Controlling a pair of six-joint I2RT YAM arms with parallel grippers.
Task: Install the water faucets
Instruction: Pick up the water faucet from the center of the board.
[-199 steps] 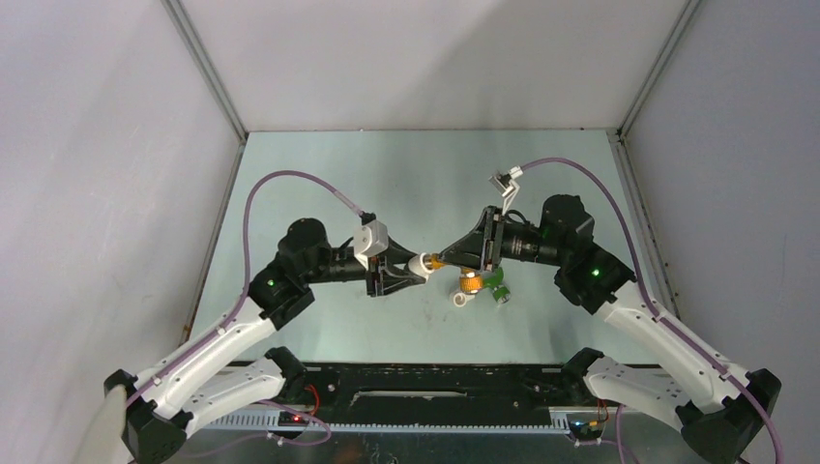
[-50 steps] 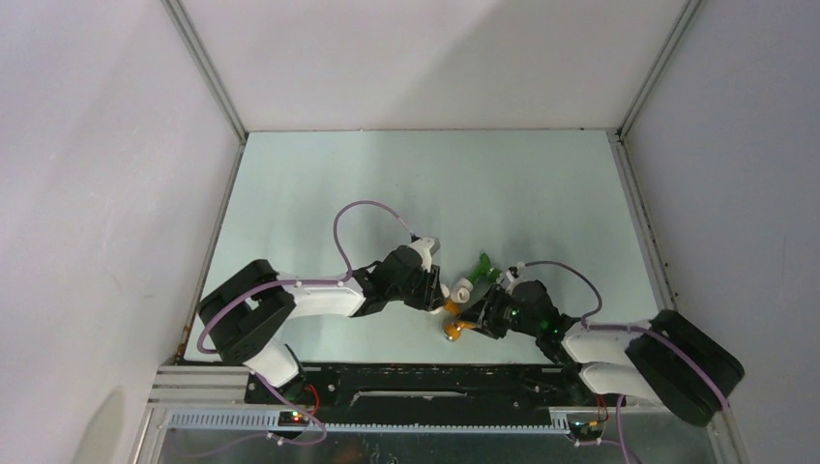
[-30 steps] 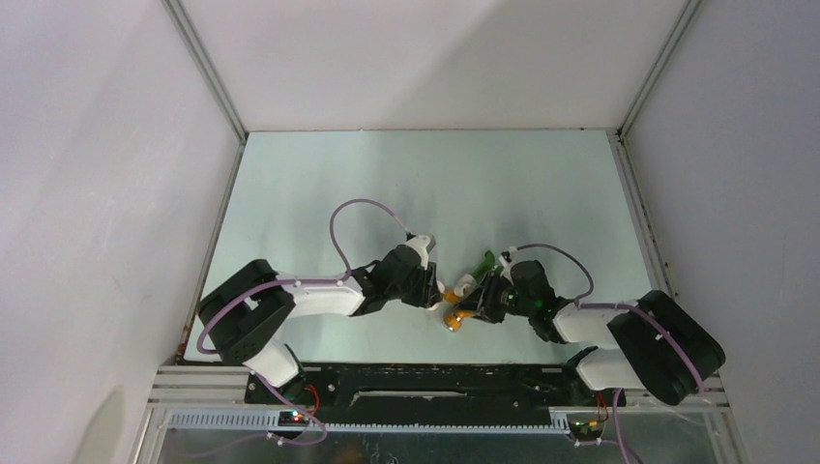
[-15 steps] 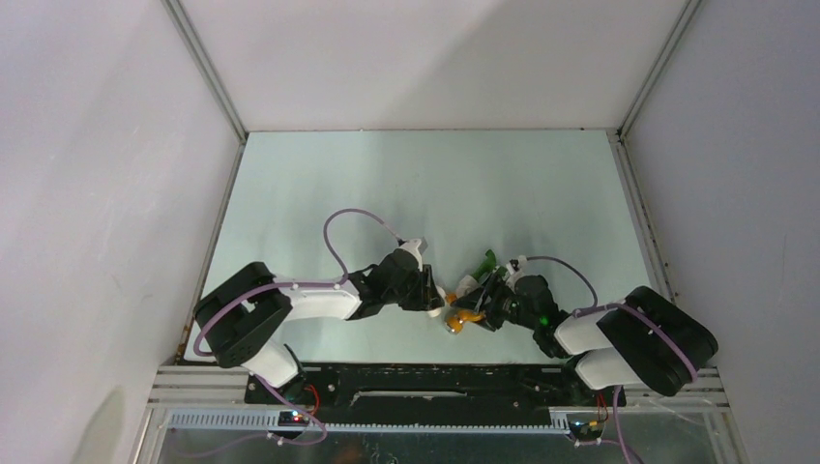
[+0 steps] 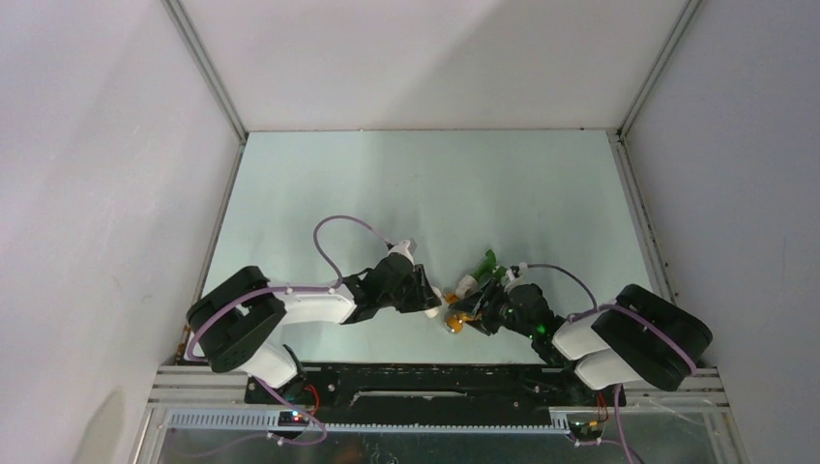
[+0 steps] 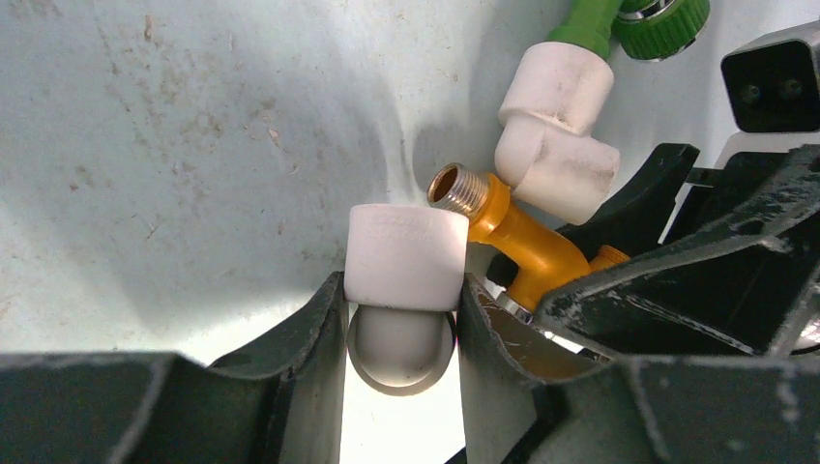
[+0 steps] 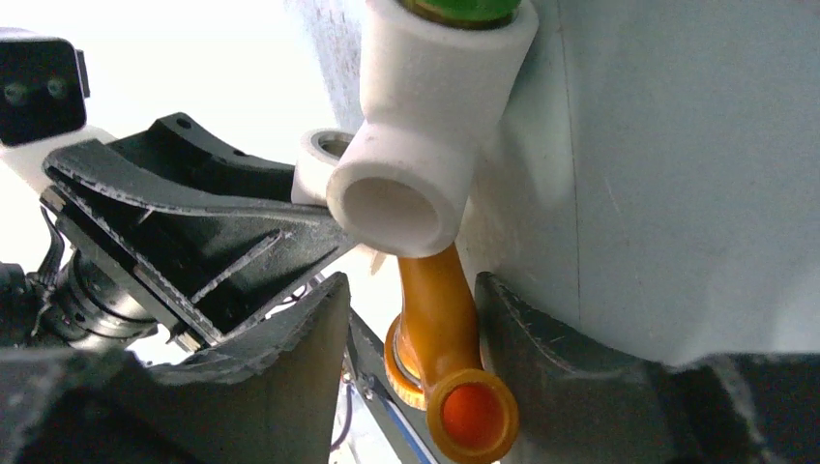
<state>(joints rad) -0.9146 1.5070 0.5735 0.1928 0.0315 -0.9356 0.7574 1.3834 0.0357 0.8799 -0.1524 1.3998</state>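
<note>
My left gripper (image 6: pixel 401 314) is shut on a white elbow fitting (image 6: pixel 401 259), low over the table; in the top view that fitting (image 5: pixel 437 301) sits near the front. The orange faucet (image 6: pixel 527 253) lies beside it, with its brass thread (image 6: pixel 457 188) at the fitting's upper right edge, outside the opening. My right gripper (image 7: pixel 411 302) stands open around the orange faucet (image 7: pixel 443 300), with a gap on the left side. The green faucet (image 6: pixel 629 14) is seated in a second white elbow (image 6: pixel 561 135), which lies on the table just beyond both grippers.
The two arms meet fingertip to fingertip near the table's front middle (image 5: pixel 453 307), crowding the parts. The green faucet and its elbow (image 5: pixel 476 273) lie just behind them. White walls enclose the pale green table (image 5: pixel 406 184) on three sides.
My right gripper has opened off the orange faucet, which now lies between its fingers. Both arms have shifted slightly nearer the front edge; the left keeps its grip on the white elbow.
</note>
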